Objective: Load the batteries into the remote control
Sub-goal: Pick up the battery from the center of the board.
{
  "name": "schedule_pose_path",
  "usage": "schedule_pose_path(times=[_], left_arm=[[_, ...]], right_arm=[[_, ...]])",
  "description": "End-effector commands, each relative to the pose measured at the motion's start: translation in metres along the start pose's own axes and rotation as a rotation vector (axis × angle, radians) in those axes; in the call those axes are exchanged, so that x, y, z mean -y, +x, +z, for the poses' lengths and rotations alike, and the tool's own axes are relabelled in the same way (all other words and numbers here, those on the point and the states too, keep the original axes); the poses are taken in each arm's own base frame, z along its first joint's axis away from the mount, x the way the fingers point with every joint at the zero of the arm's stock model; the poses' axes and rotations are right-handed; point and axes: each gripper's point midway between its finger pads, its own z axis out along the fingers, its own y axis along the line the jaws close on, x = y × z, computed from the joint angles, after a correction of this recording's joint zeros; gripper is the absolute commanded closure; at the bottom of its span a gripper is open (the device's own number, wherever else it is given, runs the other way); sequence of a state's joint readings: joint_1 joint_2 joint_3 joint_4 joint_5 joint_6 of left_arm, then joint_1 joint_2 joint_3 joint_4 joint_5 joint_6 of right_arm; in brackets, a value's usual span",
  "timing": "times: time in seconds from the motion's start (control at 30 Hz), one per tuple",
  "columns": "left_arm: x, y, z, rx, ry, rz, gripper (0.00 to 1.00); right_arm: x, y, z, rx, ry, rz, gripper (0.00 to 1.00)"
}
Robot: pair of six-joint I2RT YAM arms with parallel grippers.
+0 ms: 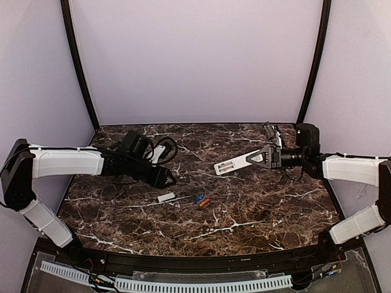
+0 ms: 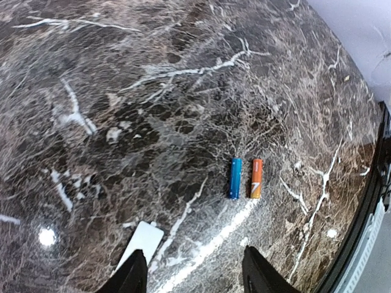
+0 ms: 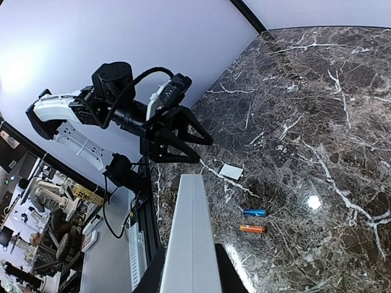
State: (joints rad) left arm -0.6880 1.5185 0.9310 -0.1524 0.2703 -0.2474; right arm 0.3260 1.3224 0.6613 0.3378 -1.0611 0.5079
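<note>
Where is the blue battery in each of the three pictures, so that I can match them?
Top view: the blue battery lies on the table, just below the centre.
Left wrist view: the blue battery is right of the centre.
Right wrist view: the blue battery is low, right of the centre.
Shared landmark: the orange battery lies beside it in every view.

The left arm (image 1: 67, 162) is reaching inward and angling down, its left gripper (image 1: 166, 177) hovering with jaws spread wide and nothing between them, while the right arm (image 1: 351, 170) is stretching level, its right gripper (image 1: 255, 159) clamping the remote control (image 1: 229, 166), which is jutting ahead of its fingertips
</note>
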Motion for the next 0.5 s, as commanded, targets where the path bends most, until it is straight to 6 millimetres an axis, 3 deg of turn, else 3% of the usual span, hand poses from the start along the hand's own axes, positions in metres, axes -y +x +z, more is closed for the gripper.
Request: schedule_pose_path(times=[0.0,0.23,0.47], left_arm=[[0.017,0.016,0.020,-0.150,-0.012,0.138,0.49],[0.043,0.017,0.047,-0.234,-0.002,0.261,0.62],[0.044,0.022,0.065,-0.274,-0.014,0.290,0.69]], right_arm=[[-0.004,0.004,-0.010,0.005,-0.012,-0.032,1.00],[0.016,0.003,-0.029,0.049,0.089,0.012,1.00],[0.028,0.009,-0.038,0.066,0.117,0.061,1.00]])
